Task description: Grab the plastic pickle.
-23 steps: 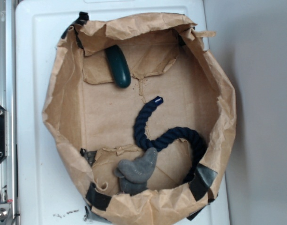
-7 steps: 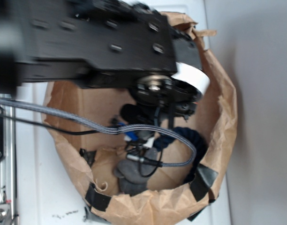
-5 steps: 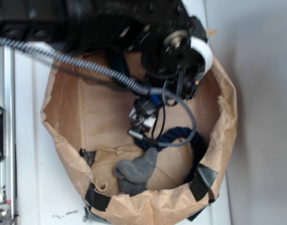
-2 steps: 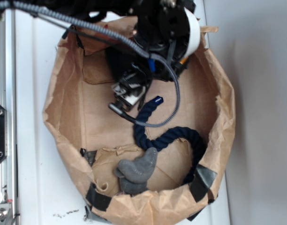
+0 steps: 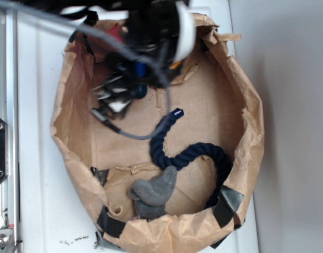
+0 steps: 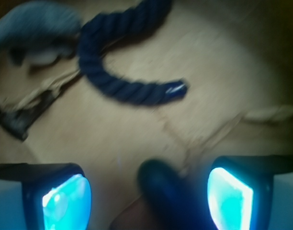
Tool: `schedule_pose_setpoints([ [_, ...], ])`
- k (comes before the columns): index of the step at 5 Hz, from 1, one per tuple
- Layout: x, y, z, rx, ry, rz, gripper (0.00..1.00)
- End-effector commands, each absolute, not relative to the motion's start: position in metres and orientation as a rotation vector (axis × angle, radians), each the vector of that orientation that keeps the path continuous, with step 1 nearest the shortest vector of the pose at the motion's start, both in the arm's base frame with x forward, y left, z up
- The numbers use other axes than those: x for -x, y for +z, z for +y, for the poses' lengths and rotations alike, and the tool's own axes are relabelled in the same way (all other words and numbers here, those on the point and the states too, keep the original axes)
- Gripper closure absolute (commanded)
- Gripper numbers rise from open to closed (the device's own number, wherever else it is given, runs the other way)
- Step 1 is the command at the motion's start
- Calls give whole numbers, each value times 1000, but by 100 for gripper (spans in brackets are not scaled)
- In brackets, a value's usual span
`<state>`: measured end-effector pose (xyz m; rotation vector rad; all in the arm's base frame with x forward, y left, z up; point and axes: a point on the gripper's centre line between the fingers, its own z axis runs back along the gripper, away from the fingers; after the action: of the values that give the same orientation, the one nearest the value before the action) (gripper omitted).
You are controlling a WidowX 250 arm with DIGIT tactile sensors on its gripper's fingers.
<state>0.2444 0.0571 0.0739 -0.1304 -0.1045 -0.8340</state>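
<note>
Dark green glossy plastic pickle (image 6: 163, 191): we judge it stiff, slippery; our gripper (image 6: 149, 196), spread wide, should pinch mid-length.

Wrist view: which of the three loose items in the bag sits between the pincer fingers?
The plastic pickle, the dark rounded end low in frame between the lit fingers. The navy rope and grey lumpy object lie farther off.

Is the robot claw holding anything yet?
No. The gripper is open, with the dark green glossy plastic pickle lying between its blue-lit fingers, apparently untouched.
</note>
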Motion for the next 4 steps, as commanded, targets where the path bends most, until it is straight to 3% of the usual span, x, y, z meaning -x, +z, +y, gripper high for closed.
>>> schedule_pose_setpoints([
  [1, -229, 61, 38, -63, -896, -259, 0],
  [3, -250, 62, 39, -48, -867, -222, 0],
  [4, -246, 62, 38, -49, -871, -225, 0],
])
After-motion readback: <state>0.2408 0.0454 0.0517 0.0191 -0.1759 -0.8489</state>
